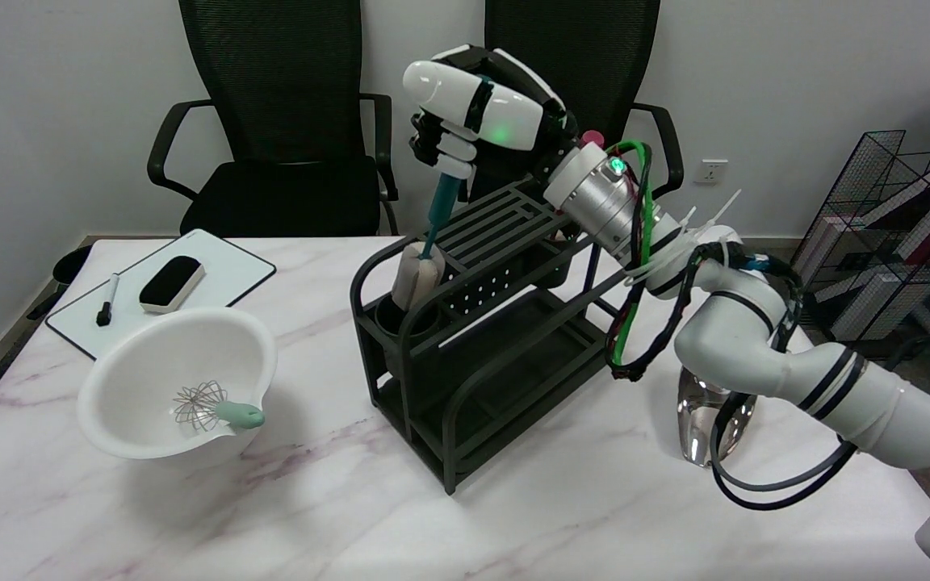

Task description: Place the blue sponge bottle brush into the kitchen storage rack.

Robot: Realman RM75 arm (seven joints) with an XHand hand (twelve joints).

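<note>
My right hand [473, 105] is above the left end of the kitchen storage rack [481, 339], fingers closed round the top of the handle of the blue sponge bottle brush [433, 234]. The grip is firm as far as can be seen; the fingertips themselves are partly hidden behind the palm.

The brush hangs nearly upright, tilted slightly. Its pale sponge head sits at the mouth of the round cup holder [408, 316] at the rack's left end. It appears part-way inside the cup, but I cannot tell whether it touches the bottom.

Assessment: the carry is done and insertion is under way. Remaining, in my judgement: lower the brush until it rests in the cup, loosen the fingers, and lift the hand clear without dragging the handle.

Other items on the table: a white bowl [178, 387] with a whisk [215, 407] near the left edge; a whiteboard [231, 270] bearing an eraser [172, 284] and a marker [107, 300] at the far left corner; a shiny silver metal object [703, 420] near the right edge, beneath my forearm.
</note>
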